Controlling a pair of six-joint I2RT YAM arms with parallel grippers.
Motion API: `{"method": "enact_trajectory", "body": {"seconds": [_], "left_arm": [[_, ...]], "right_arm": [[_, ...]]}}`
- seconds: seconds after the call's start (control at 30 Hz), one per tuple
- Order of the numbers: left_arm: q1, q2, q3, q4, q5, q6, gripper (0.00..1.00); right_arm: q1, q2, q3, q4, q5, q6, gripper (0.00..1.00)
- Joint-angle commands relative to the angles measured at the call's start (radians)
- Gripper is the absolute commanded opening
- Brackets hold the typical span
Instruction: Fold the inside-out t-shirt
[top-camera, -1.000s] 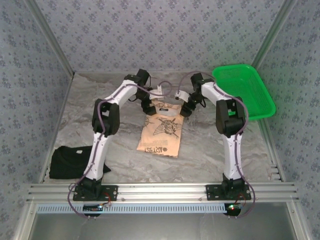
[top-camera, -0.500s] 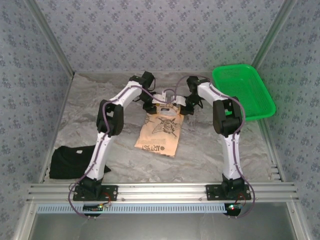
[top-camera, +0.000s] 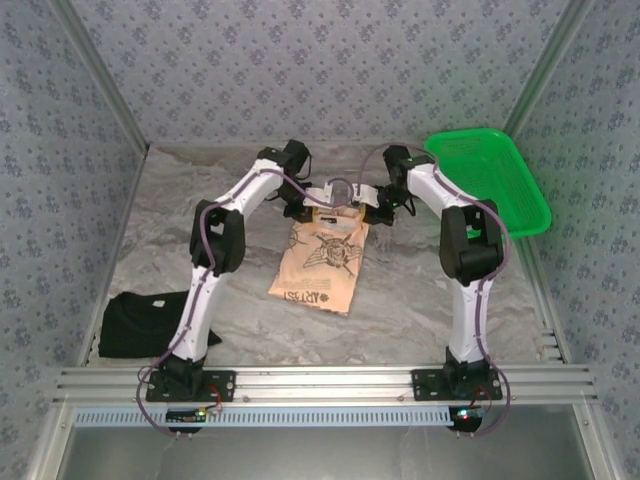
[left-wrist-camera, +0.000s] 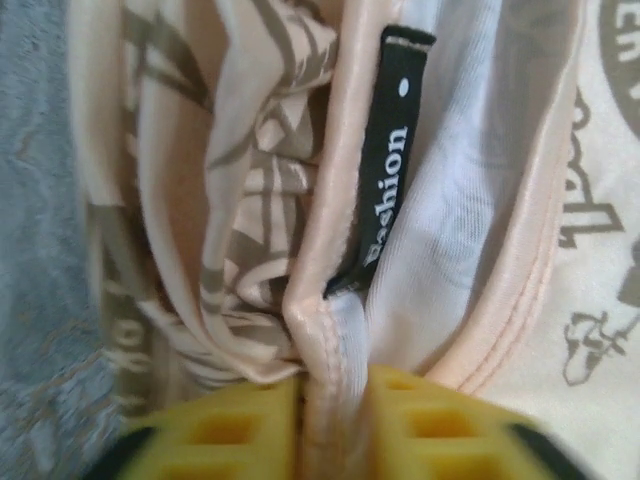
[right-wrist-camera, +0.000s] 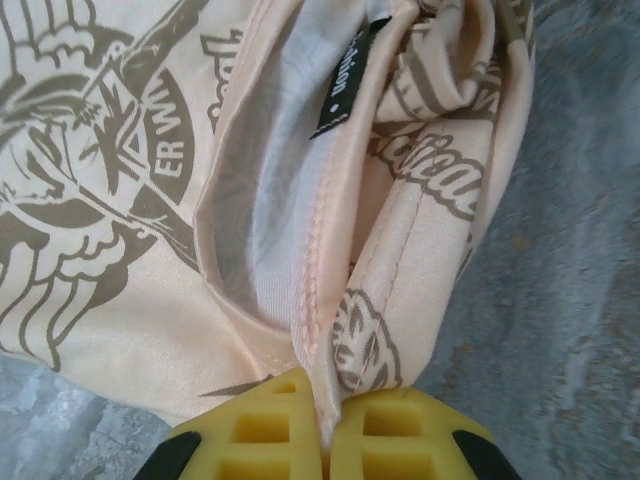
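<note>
Right gripper is pinched tight on the inside-out t-shirt (top-camera: 320, 265) collar, left gripper slightly open around it, neck label (left-wrist-camera: 393, 150) upper-middle.

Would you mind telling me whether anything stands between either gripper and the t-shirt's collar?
Nothing visible does: the left gripper is slightly open around the collar edge of the t-shirt and the right gripper is pinched on it, only fabric between their jaws.

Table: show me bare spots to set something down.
Bare: the table strip between the t-shirt and the near edge; also far left, beyond the black garment. Crowded: far centre, where left gripper and right gripper are at the t-shirt's neck; green basket far right.
</note>
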Motion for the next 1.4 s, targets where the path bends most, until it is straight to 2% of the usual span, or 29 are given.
{"method": "enact_trajectory", "body": {"seconds": [0.0, 0.17, 0.3, 0.43, 0.67, 0.8, 0.9, 0.93, 1.0, 1.07, 1.13, 1.23, 1.3, 1.33, 1.37], "left_arm": [[0.006, -0.093, -0.034, 0.001, 0.021, -0.024, 0.99], [0.040, -0.095, -0.043, 0.061, 0.096, -0.048, 1.00], [0.063, -0.055, -0.034, 0.130, 0.102, -0.028, 1.00], [0.068, 0.032, 0.032, 0.143, 0.124, 0.014, 1.00], [0.069, 0.132, 0.161, 0.181, 0.179, -0.045, 1.00], [0.041, 0.190, 0.209, 0.143, 0.120, -0.037, 1.00], [0.010, 0.256, 0.264, 0.086, 0.022, -0.010, 1.00], [0.003, 0.271, 0.280, 0.054, 0.004, 0.011, 0.96], [-0.004, 0.271, 0.277, 0.020, 0.011, 0.035, 0.81], [-0.007, 0.257, 0.276, -0.028, 0.064, 0.057, 0.55], [-0.007, 0.239, 0.268, -0.056, 0.108, 0.081, 0.34], [-0.010, 0.207, 0.250, -0.067, 0.118, 0.094, 0.25], [-0.010, 0.176, 0.233, -0.067, 0.119, 0.097, 0.15], [-0.008, 0.159, 0.223, -0.060, 0.111, 0.085, 0.04], [-0.006, 0.141, 0.215, -0.057, 0.099, 0.075, 0.00]], "right_arm": [[-0.003, -0.018, -0.007, -0.006, -0.012, -0.021, 0.00], [0.004, 0.004, -0.033, 0.012, -0.008, -0.028, 0.00], [0.017, 0.026, -0.031, 0.019, 0.028, -0.052, 0.00], [0.024, 0.044, -0.015, 0.025, 0.043, -0.072, 0.00], [0.036, 0.060, 0.002, 0.015, 0.046, -0.084, 0.00], [0.045, 0.058, -0.015, 0.019, 0.046, -0.084, 0.00], [0.051, 0.060, -0.018, 0.013, 0.040, -0.085, 0.00], [0.054, 0.058, -0.019, 0.009, 0.038, -0.086, 0.00], [0.055, 0.050, -0.025, 0.008, 0.040, -0.088, 0.00], [0.055, 0.037, -0.036, 0.014, 0.044, -0.089, 0.00], [0.052, 0.026, -0.046, 0.020, 0.045, -0.084, 0.00], [0.043, 0.004, -0.067, 0.035, 0.052, -0.069, 0.00], [0.038, -0.020, -0.095, 0.058, 0.060, -0.054, 0.00], [0.035, -0.036, -0.114, 0.072, 0.064, -0.047, 0.00], [0.030, -0.050, -0.128, 0.088, 0.070, -0.038, 0.00]]}}
